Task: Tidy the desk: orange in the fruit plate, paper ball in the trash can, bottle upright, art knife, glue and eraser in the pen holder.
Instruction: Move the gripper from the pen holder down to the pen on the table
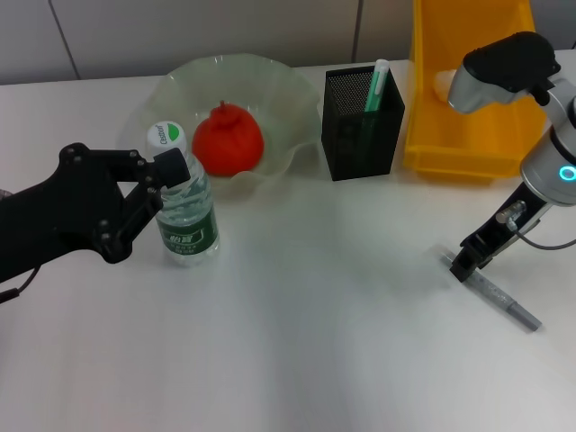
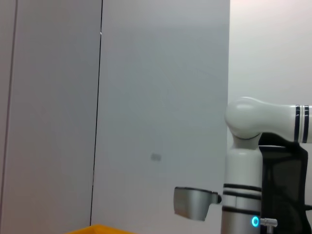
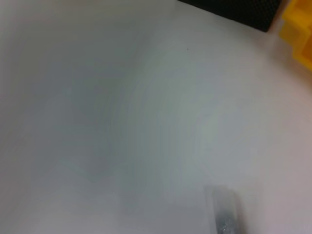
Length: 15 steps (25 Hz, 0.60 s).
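Bottle stands upright, left gripper point(image 1: 165, 184) shut and empty. Right gripper point(image 1: 461, 267) over knife point(image 1: 493, 292), grip unclear; I go down slow, grab middle.

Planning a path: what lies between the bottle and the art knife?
Only bare desk, as the head view shows. The bottle stands left; the art knife lies right.

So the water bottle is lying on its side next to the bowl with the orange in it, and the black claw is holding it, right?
Not quite. In the head view the bottle stands upright, not on its side. The left gripper isn't holding it either, but the bottle is beside the fruit plate holding the orange.
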Each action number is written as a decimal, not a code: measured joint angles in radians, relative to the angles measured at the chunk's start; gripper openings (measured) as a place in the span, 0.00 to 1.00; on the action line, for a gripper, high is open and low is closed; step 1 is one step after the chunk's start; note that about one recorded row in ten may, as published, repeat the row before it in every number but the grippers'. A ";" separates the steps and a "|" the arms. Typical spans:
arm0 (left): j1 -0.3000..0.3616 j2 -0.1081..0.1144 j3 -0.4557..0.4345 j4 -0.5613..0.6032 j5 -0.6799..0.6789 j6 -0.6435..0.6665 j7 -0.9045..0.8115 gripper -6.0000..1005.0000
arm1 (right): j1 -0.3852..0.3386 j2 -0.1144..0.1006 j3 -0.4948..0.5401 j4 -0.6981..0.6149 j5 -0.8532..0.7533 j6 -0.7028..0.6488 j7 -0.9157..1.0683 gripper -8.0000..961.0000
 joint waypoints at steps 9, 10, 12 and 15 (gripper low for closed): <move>0.008 0.002 0.000 -0.014 -0.020 0.014 0.015 0.01 | 0.006 0.000 -0.020 0.020 -0.003 0.009 0.004 0.35; 0.010 0.002 0.000 -0.014 -0.020 0.014 0.015 0.01 | 0.007 0.000 -0.020 0.021 -0.003 0.010 0.004 0.35; 0.011 0.002 0.000 -0.014 -0.021 0.015 0.016 0.01 | 0.007 0.000 -0.021 0.021 -0.004 0.012 0.004 0.35; 0.011 0.002 0.000 -0.014 -0.021 0.016 0.016 0.01 | 0.007 0.000 -0.027 0.022 -0.012 0.021 0.004 0.34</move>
